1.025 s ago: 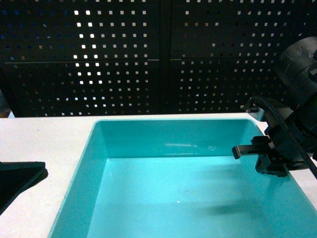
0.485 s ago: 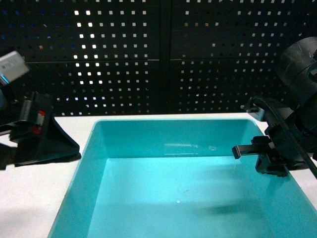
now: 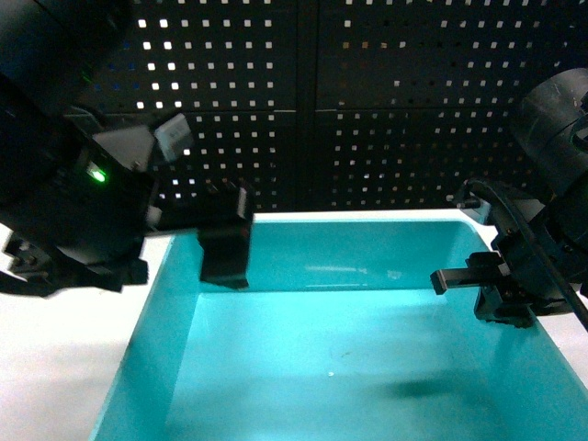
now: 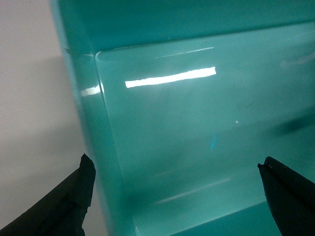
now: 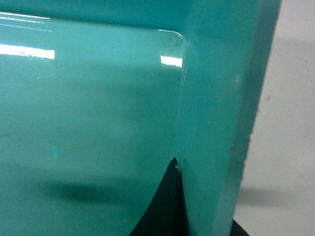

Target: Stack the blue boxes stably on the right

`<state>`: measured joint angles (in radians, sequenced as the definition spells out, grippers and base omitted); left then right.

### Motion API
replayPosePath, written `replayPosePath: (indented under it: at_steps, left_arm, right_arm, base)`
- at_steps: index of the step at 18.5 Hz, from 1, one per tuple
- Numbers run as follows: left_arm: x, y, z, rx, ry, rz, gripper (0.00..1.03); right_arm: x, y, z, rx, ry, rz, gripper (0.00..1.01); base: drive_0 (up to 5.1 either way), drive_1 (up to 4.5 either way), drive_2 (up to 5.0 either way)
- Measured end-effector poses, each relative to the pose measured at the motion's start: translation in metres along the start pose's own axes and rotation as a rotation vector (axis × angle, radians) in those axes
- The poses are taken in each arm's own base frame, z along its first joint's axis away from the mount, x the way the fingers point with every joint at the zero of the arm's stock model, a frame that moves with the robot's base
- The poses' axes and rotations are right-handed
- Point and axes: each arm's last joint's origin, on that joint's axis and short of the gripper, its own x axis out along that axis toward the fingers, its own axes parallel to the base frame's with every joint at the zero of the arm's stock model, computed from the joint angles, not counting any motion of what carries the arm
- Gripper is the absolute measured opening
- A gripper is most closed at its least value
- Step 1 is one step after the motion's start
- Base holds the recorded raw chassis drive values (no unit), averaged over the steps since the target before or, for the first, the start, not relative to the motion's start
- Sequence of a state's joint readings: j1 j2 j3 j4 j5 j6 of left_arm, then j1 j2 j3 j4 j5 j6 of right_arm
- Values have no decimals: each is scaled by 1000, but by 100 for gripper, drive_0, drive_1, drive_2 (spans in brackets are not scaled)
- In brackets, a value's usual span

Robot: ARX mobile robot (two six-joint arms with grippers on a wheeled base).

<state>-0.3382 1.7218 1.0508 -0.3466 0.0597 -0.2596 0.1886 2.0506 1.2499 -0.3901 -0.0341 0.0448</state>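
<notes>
The left gripper [image 4: 177, 196] is released, its jaws wide apart: one finger over the table [image 4: 34, 98], the other over the inside of the tub [image 3: 340, 367], so they straddle the left wall. The right gripper [image 5: 189, 196] is clenched on the tub's right wall, one finger inside and one outside. The tub sits on the white table, and nothing is seen in it. A perforated panel [image 3: 367, 110] stands behind.
</notes>
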Motion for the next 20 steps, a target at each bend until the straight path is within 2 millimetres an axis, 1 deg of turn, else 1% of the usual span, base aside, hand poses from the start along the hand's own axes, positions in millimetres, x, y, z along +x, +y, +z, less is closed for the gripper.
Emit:
replayPosePath:
  at_steps: [2, 3, 6, 7, 9, 11, 13, 14, 16, 18, 19, 20]
  left_arm:
    - [18, -5, -4, 21, 13, 37, 98]
    - [23, -5, -2, 20, -3, 52, 98]
    - [25, 4, 0, -3, -47, 77, 98]
    - [22, 7, 0, -10, -47, 77, 98]
    - [6, 11, 6, -23, -76, 84, 98]
    - [-6, 16, 9, -40, -83, 77, 98]
    - [-14, 13, 12, -37, -114, 66, 98]
    - [-15, 11, 11, -29, -121, 70, 98]
    - [-7, 12, 0, -26, -80, 101, 98]
    - [10, 19, -13, -35, -21, 154, 98]
    - [18, 27, -21, -61, 14, 197, 98]
    - [28, 42, -34, -125, 54, 271, 98]
  right_arm:
    - [0, 0, 0, 0, -1, 1, 2]
    - [0, 0, 0, 0, -1, 4, 2]
    - [0, 2, 0, -1, 1, 23, 2]
    - [0, 4, 0, 0, 0, 27, 2]
    - [0, 4, 0, 0, 1, 27, 2]
    - [0, 0, 0, 7, 1, 11, 2]
    - [0, 0, 0, 3, 1, 7, 2]
    - [0, 0, 0, 2, 1, 5, 2]
    - [0, 0, 0, 2, 0, 6, 2]
    - [0, 0, 0, 2, 0, 6, 2]
    - [0, 0, 0, 2, 1, 6, 2]
    - [0, 0, 0, 3, 1, 5, 2]
  base:
    - [0, 0, 0]
    - [0, 0, 0]
    - [0, 0, 0]
    - [0, 0, 0]
    - [0, 0, 0]
    - [0, 0, 0]
    - [0, 0, 0]
    - [0, 0, 0]
    - [0, 0, 0]
    - [0, 0, 0]
    - [0, 0, 0]
    - [0, 0, 0]
